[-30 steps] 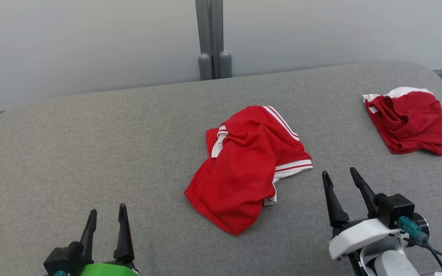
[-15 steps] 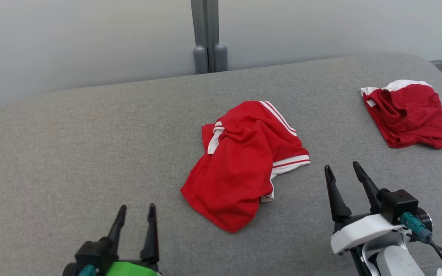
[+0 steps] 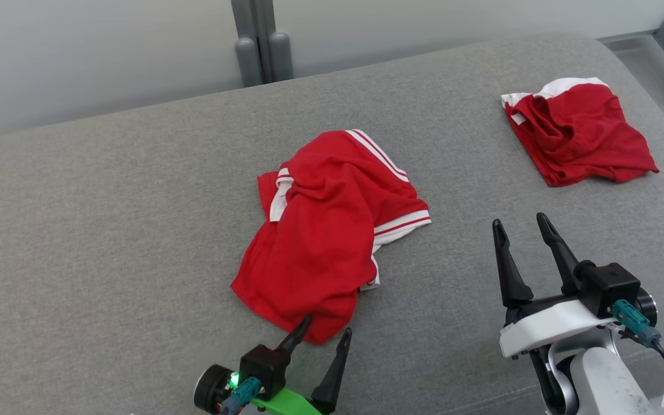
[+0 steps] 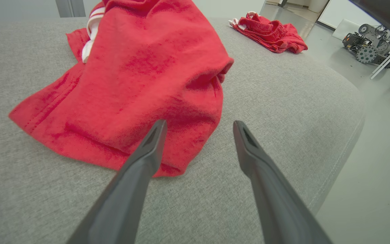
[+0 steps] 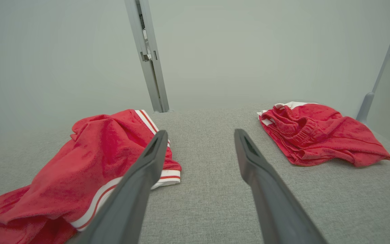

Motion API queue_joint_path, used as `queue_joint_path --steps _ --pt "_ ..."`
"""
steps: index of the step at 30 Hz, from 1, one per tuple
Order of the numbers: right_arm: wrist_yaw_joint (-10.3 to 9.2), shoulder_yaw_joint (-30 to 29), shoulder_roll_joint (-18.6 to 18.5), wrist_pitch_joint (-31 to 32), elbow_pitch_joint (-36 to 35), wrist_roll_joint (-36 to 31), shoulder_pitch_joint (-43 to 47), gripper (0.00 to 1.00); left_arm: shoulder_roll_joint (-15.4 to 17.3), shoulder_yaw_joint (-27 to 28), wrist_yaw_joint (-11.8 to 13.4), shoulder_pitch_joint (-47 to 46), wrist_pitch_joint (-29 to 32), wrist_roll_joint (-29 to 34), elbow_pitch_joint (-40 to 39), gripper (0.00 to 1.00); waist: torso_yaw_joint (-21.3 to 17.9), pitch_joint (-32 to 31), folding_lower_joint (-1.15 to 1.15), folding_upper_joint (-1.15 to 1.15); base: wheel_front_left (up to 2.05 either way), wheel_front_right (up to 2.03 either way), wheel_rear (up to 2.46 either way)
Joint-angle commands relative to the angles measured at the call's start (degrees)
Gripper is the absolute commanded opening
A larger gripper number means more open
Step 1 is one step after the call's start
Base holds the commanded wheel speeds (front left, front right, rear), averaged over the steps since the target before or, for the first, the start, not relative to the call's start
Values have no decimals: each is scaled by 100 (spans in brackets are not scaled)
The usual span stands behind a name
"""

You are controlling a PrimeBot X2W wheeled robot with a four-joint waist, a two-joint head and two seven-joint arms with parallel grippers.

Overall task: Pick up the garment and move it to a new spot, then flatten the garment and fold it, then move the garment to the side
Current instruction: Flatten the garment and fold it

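Observation:
A crumpled red garment (image 3: 332,230) with white striped trim lies in the middle of the grey padded table (image 3: 107,202). My left gripper (image 3: 327,325) stands open at the garment's near corner, one fingertip over the red cloth and the other over bare table. In the left wrist view the garment (image 4: 141,74) spreads just ahead of that open gripper (image 4: 197,125). My right gripper (image 3: 519,222) is open above bare table, to the right of the garment. The right wrist view has the garment (image 5: 90,162) to the left of the open gripper (image 5: 200,134).
A second red garment (image 3: 577,129) with a white band lies bunched at the table's far right, also in the right wrist view (image 5: 320,134). A grey post (image 3: 257,40) stands behind the table. The table's right edge (image 4: 347,135) drops to the floor.
My left gripper has moved right and forward to the garment's near corner, still open. The head camera has shifted, sliding the whole scene left and up. The right gripper has moved slightly right.

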Motion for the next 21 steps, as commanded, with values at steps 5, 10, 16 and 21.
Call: queue_joint_path --steps 5,10,16,21 --pt "-8 -43 -7 -17 -57 55 -137 100 27 -76 224 -537 -62 171 585 100 -513 414 0 0 0 0 0" --pt "-8 -78 -7 -17 -54 68 -159 100 28 -147 292 -801 -86 100 935 73 -581 452 0 0 0 0 0" --pt "-9 -151 -6 -17 -85 59 -130 100 26 28 388 -942 -95 137 784 0 -458 396 0 0 0 0 0" --pt "-9 -167 -9 -17 -94 86 -96 100 49 327 424 -845 -93 288 253 0 -296 322 0 0 0 0 0"
